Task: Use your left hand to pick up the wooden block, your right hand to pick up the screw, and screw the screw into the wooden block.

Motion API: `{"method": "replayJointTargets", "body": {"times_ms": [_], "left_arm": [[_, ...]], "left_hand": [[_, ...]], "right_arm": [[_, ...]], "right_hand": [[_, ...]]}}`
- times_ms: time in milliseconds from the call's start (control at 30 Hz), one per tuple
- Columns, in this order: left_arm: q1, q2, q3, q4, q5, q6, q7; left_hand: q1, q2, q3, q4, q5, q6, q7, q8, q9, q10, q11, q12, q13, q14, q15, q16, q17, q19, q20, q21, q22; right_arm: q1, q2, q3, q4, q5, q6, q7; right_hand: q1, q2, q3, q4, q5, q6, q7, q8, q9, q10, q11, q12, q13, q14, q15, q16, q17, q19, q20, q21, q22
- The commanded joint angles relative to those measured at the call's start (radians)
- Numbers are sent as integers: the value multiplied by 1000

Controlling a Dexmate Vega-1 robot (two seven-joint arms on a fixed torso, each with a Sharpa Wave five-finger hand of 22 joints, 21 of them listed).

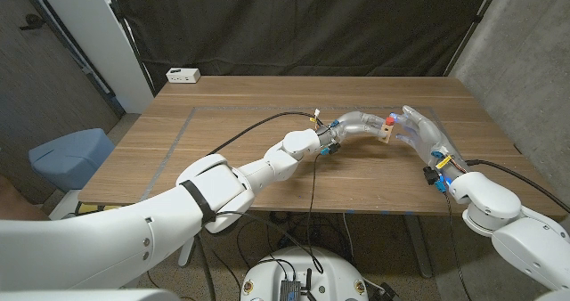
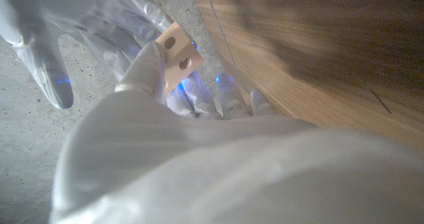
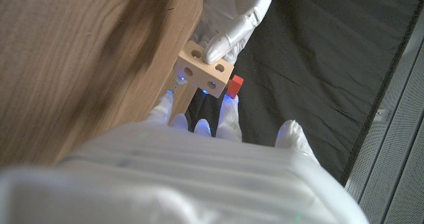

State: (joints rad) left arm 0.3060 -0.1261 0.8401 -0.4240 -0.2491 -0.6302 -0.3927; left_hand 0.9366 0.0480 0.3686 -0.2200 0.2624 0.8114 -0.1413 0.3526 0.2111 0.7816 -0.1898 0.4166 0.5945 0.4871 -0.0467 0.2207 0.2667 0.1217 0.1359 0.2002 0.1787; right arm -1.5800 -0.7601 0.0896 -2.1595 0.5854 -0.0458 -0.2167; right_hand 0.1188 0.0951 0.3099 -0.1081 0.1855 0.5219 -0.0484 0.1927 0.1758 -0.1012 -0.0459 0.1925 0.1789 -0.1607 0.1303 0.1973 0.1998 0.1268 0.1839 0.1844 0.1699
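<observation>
My left hand (image 1: pixel 349 125) holds the wooden block (image 1: pixel 386 134) a little above the table's right half. In the left wrist view its fingers (image 2: pixel 149 68) wrap the pale block (image 2: pixel 177 57), whose two holes show. The screw's red head (image 1: pixel 390 120) stands at the block's top edge. My right hand (image 1: pixel 420 130) is open just to the right of the block. In the right wrist view its fingertips (image 3: pixel 228 112) reach the red screw (image 3: pixel 234 86) beside the block (image 3: pixel 202 69), and a left-hand finger (image 3: pixel 218 50) presses on the block. The screw's shaft is hidden.
A white power strip (image 1: pixel 183 75) lies at the table's far left corner. The wooden table (image 1: pixel 223 132) has a dark tape line on its left half. A blue chair (image 1: pixel 69 151) stands off the table's left side. Cables trail along both arms.
</observation>
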Motion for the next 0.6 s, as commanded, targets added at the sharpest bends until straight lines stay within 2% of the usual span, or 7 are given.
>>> {"method": "replayJointTargets", "body": {"times_ms": [33, 600], "left_arm": [[0, 0, 0, 0, -1, 2, 1], [-11, -9, 0, 18, -5, 10, -3]], "left_hand": [[-70, 84, 70, 66, 6, 78, 20, 22, 5, 10, -1, 31, 4, 9, -59, 4, 5, 7, 0, 6, 4], [-71, 85, 70, 66, 6, 80, 23, 22, 5, 10, 1, 31, 4, 9, -59, 4, 5, 8, 1, 6, 4]], "right_arm": [[-9, 2, 5, -6, 2, -2, -2], [-20, 3, 13, -17, 2, -14, -6]], "right_hand": [[3, 8, 7, 0, 4, 11, 2, 5, 4, 12, 2, 7, 2, 9, 0, 9, 2, 5, -1, 7, 2], [6, 12, 10, -1, 4, 47, 7, 11, 4, 42, -6, 13, 2, 26, -1, 15, 1, 16, 0, 10, 2]]}}
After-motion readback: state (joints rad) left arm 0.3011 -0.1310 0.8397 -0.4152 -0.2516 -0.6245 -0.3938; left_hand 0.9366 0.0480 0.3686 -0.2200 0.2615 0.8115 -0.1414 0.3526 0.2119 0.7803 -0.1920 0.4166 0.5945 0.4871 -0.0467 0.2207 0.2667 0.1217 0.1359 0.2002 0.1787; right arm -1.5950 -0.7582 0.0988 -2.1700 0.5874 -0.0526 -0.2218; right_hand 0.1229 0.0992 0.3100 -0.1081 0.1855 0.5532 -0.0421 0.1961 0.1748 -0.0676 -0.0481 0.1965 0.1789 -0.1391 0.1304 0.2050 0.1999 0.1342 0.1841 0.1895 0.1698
